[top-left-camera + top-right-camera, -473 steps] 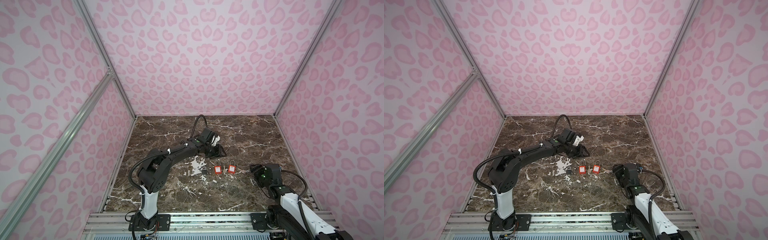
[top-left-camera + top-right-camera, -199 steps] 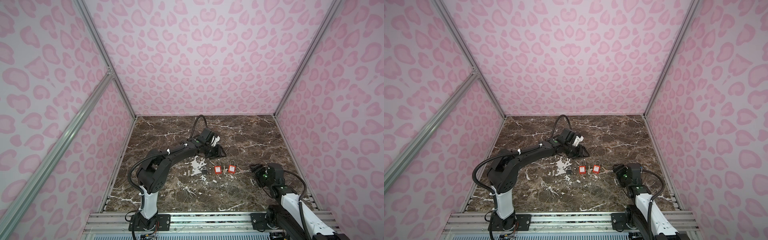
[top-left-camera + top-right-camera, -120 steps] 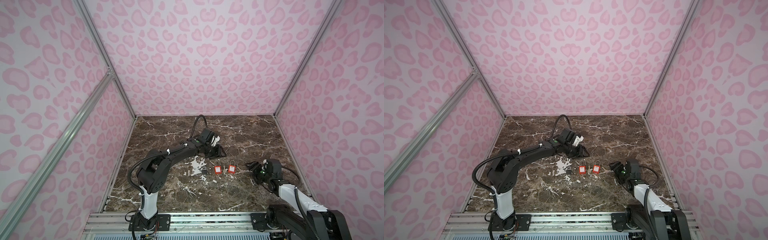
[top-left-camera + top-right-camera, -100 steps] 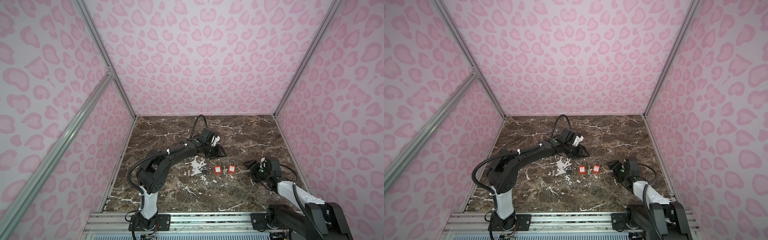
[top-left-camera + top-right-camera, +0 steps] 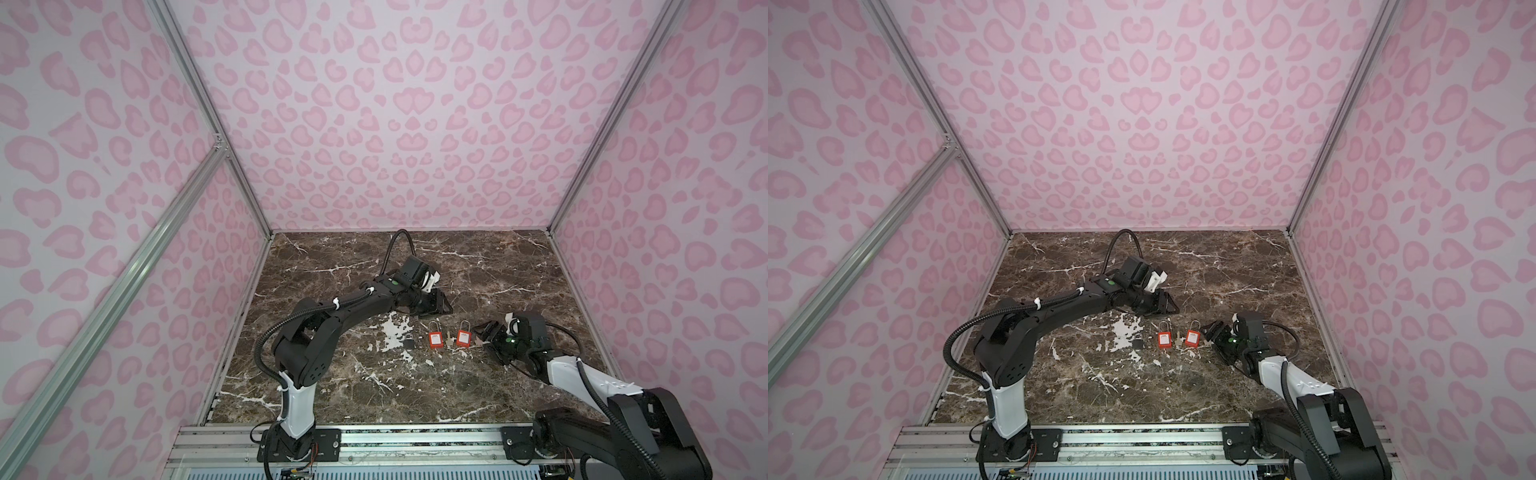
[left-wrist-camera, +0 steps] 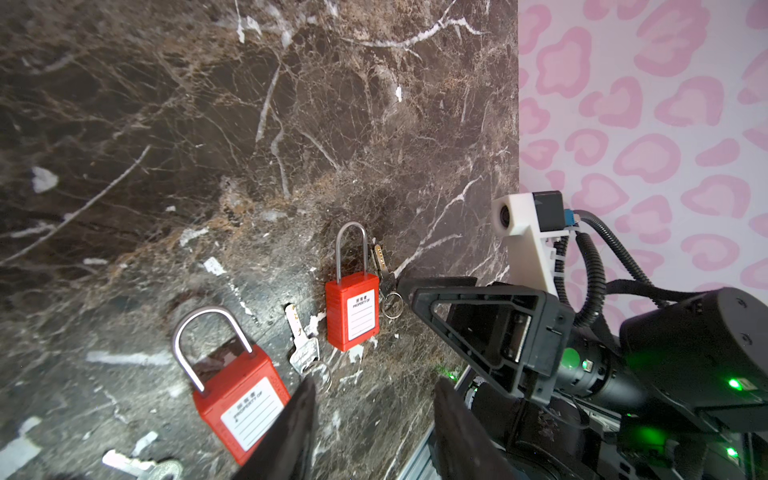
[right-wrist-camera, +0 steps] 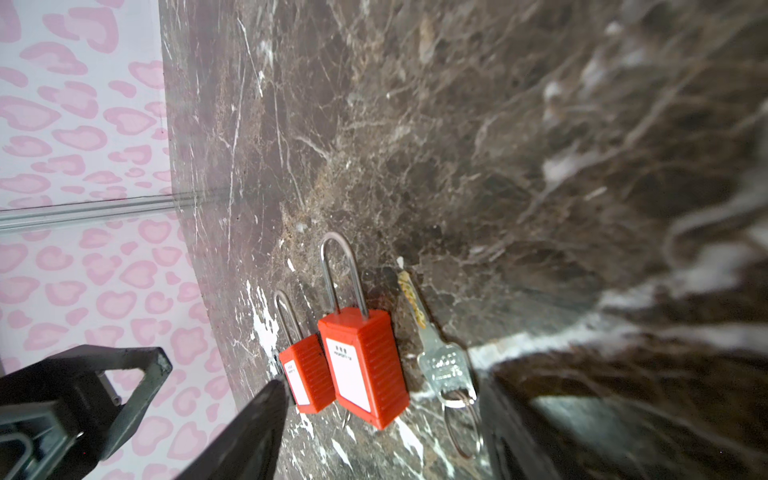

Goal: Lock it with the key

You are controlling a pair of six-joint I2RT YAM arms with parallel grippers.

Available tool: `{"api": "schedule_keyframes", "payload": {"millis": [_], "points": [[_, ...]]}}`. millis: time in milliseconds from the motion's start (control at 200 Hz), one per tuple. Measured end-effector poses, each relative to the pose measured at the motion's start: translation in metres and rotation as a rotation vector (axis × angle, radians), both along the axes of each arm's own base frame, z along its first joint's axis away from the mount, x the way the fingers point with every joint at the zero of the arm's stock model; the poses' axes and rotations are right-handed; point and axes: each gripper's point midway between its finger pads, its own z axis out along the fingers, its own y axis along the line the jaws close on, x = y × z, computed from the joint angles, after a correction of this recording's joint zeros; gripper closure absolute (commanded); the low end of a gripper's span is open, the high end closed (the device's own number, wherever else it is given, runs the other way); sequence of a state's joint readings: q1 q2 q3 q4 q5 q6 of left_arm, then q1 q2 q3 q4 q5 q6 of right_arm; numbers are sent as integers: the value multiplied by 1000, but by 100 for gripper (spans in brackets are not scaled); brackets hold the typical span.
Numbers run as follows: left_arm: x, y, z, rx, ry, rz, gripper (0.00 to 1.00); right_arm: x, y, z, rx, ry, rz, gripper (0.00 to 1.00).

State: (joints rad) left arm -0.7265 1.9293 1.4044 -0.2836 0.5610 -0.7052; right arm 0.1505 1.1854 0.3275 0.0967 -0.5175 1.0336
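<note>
Since the earlier frames the right gripper [image 5: 484, 332] has been brought in from the near right corner of the desk [image 5: 332, 399] toward its middle, while the left gripper [image 5: 441, 308] has been kept where it was. Two red padlocks are laid side by side near the middle of the desk, shackles pointed at the far edge: the left-hand padlock [image 5: 434, 339] and the right-hand padlock [image 5: 463, 338].

The right gripper is held low just beside the right-hand padlock, its fingers [image 7: 249, 432] spread apart and nothing clasped between them. A ringed key [image 7: 438, 357] is laid flat between that padlock and the gripper, just beside the padlock body, so it is met first from that side (its ring lies close to one finger).

The left gripper is hung over the desk on the far-edge side of the padlocks, its fingers [image 6: 297, 424] likewise parted and empty. A second key [image 6: 302, 347] is lodged in the gap between the two padlocks. A third key [image 6: 141, 467] is seen past the left-hand padlock, cut off by the frame. Whether either shackle is latched cannot be told.
</note>
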Motion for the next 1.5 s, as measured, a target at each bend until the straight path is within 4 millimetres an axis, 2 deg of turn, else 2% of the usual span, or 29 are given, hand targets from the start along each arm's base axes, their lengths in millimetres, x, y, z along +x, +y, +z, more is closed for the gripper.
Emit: {"api": "schedule_keyframes", "payload": {"millis": [165,255,470,780,1125,1310,1500], "points": [[1,2,4,-2,-4,4,52,16,-20,3,-45,9,-48,24],[3,4,5,-4,-6,8,52,27,-25,1,-51,27,-43,24],[4,8,2,1,-3,15,52,48,3,-1,26,29,92,25],[3,14,-3,11,9,22,52,49,35,0,42,25,198,28],[9,23,-1,8,5,45,52,61,41,1,51,22,199,30],[13,26,0,6,2,55,52,65,51,3,76,15,229,30],[14,27,5,-2,-7,57,51,69,53,8,95,1,217,27]]}}
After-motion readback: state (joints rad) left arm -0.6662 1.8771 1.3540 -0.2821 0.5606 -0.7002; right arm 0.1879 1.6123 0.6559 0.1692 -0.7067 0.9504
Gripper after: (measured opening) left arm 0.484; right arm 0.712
